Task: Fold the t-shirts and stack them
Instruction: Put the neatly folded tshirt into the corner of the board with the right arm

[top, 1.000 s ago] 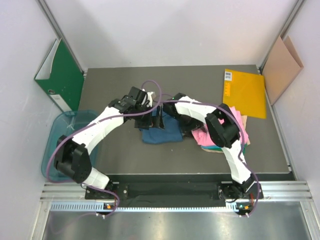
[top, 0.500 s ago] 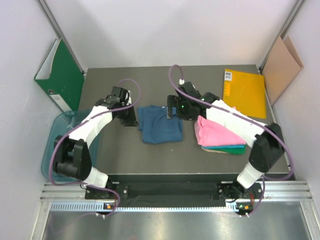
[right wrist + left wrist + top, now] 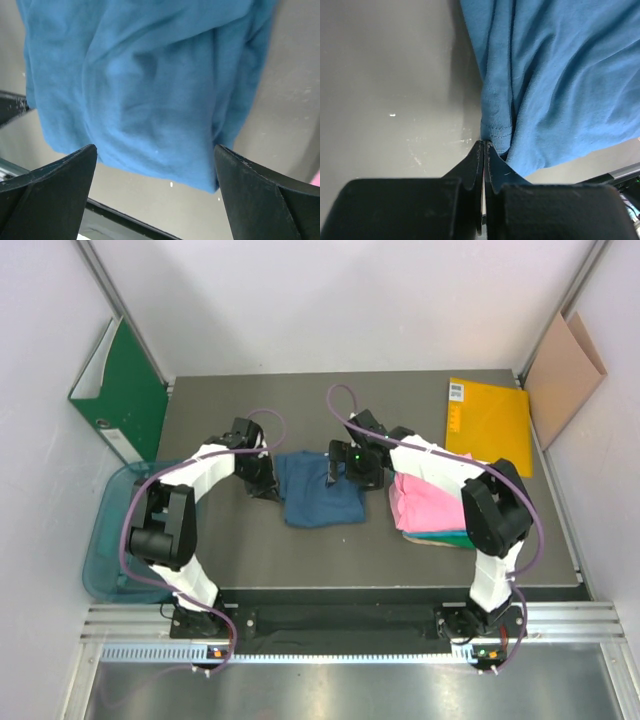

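The dark blue t-shirt (image 3: 320, 492) lies folded in a small rectangle at the table's middle. My left gripper (image 3: 264, 480) sits low at its left edge. In the left wrist view the left gripper (image 3: 485, 143) is shut, its tips pinching the hem of the blue t-shirt (image 3: 560, 80). My right gripper (image 3: 345, 466) hovers at the shirt's far right corner. Seen from the right wrist, the right gripper (image 3: 155, 148) stands wide open above the blue t-shirt (image 3: 145, 85) with nothing between its fingers. The pink t-shirt (image 3: 440, 502) lies folded on the teal-green t-shirt (image 3: 455, 537) at the right.
A green binder (image 3: 120, 390) leans on the left wall. A teal bin (image 3: 105, 540) stands off the table's left side. A yellow folder (image 3: 490, 425) lies at the back right, and a brown cardboard sheet (image 3: 565, 375) leans on the right wall.
The left gripper moved down to the left edge of the blue shirt, and the right one moved left to its far right corner. The left one has closed at the left hem; the right one has opened wide.
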You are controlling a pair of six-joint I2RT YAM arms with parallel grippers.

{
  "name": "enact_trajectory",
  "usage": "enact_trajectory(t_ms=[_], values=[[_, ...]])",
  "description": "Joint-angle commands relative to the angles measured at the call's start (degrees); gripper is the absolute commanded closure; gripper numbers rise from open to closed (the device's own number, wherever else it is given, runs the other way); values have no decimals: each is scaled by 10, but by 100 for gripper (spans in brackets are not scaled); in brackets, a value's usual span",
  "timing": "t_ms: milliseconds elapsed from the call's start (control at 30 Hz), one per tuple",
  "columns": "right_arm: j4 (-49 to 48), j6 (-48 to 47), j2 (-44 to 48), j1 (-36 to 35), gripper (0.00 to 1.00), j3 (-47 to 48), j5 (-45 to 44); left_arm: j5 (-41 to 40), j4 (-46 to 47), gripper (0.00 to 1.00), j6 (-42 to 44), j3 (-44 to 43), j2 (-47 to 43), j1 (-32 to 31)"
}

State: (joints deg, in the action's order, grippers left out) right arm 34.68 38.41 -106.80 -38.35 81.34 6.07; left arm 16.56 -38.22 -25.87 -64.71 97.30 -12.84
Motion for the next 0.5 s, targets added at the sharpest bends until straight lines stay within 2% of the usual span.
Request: enact_trajectory(t_ms=[0,300,467], values=[[-7,6,13,19,0,21,-7,10,26,100,-3,-21,0,1],[7,-2,-9,29,0,10,-24,19,32,100,-2,-20,23,1],[6,-7,-52,30,0,16,-18,21,29,100,2,-23,24,1]])
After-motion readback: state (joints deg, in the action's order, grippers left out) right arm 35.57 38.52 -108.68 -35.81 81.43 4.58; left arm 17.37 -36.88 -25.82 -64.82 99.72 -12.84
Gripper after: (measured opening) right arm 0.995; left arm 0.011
